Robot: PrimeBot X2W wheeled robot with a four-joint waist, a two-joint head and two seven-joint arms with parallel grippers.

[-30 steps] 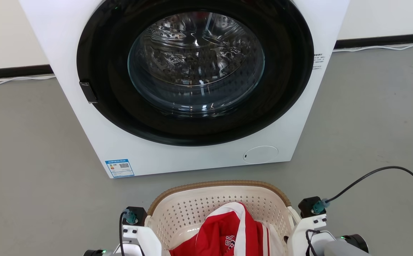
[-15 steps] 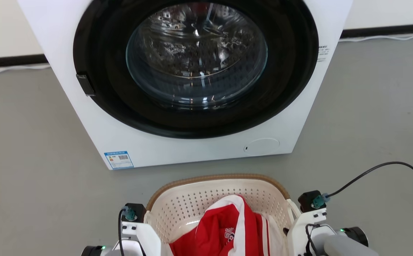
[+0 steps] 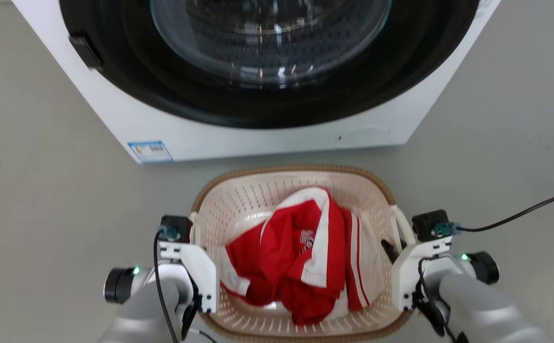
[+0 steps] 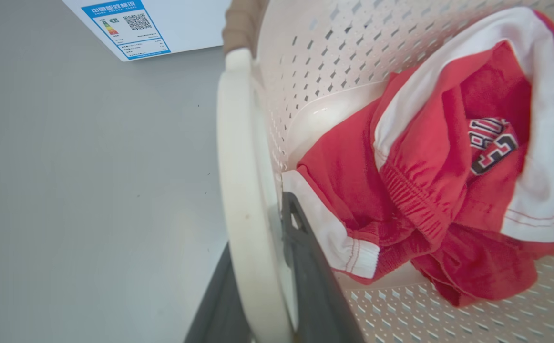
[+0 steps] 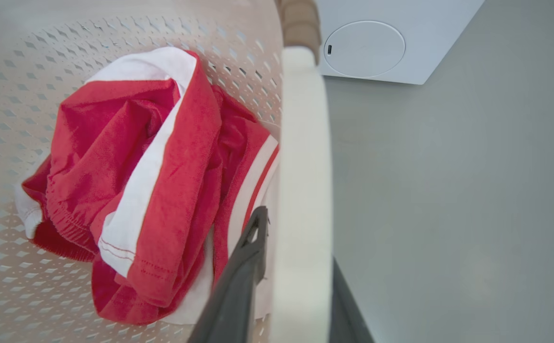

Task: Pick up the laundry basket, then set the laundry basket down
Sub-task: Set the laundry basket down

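The laundry basket [image 3: 251,202] is cream with perforated walls and a brown woven-look rim, and it sits low in the head view, just in front of the washing machine. A crumpled red and white garment [image 3: 296,252] lies inside it. My left gripper [image 3: 194,237] is shut on the basket's white left handle [image 4: 239,190], one dark finger on each side of the loop. My right gripper [image 3: 397,244] grips the white right handle [image 5: 303,166] the same way. In the wrist views my left gripper [image 4: 258,228] and right gripper [image 5: 301,238] straddle their handles. Whether the basket touches the floor I cannot tell.
A white front-loading washing machine [image 3: 258,136] with a shut round glass door [image 3: 267,38] stands right behind the basket, with a blue label [image 3: 149,151] at its lower left. Grey floor [image 3: 43,200] spreads to both sides. A black cable [image 3: 520,214] trails from my right wrist.
The camera has tipped down and moved closer, so the top of the door's glass has left the picture and the whole basket now shows. Both grippers stay on the handles.
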